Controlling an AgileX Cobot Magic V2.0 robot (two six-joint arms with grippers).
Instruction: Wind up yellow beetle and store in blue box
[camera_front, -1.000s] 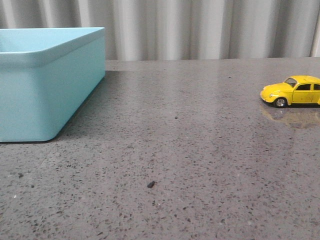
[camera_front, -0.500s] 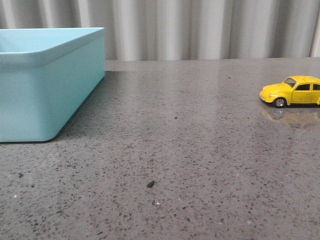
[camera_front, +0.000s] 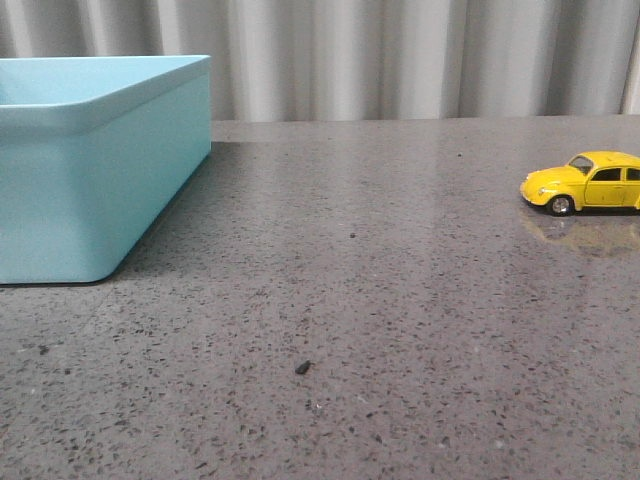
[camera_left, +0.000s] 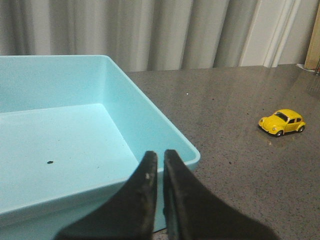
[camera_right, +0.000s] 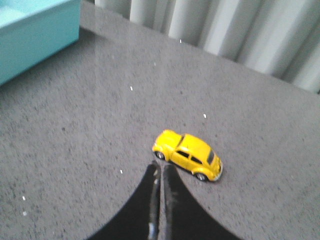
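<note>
The yellow beetle (camera_front: 585, 182) stands on its wheels at the right edge of the grey table, nose toward the left; it also shows in the left wrist view (camera_left: 282, 122) and the right wrist view (camera_right: 188, 154). The blue box (camera_front: 95, 160) sits at the left and is open; its floor (camera_left: 55, 150) holds nothing but a small dark speck. My left gripper (camera_left: 160, 156) is shut and empty, above the box's near rim. My right gripper (camera_right: 161, 170) is shut and empty, high over the table and well apart from the beetle. Neither gripper shows in the front view.
The speckled grey table (camera_front: 380, 300) runs between box and beetle. A small dark crumb (camera_front: 302, 368) lies near the front middle. A grey pleated curtain (camera_front: 400, 55) hangs behind the table's far edge.
</note>
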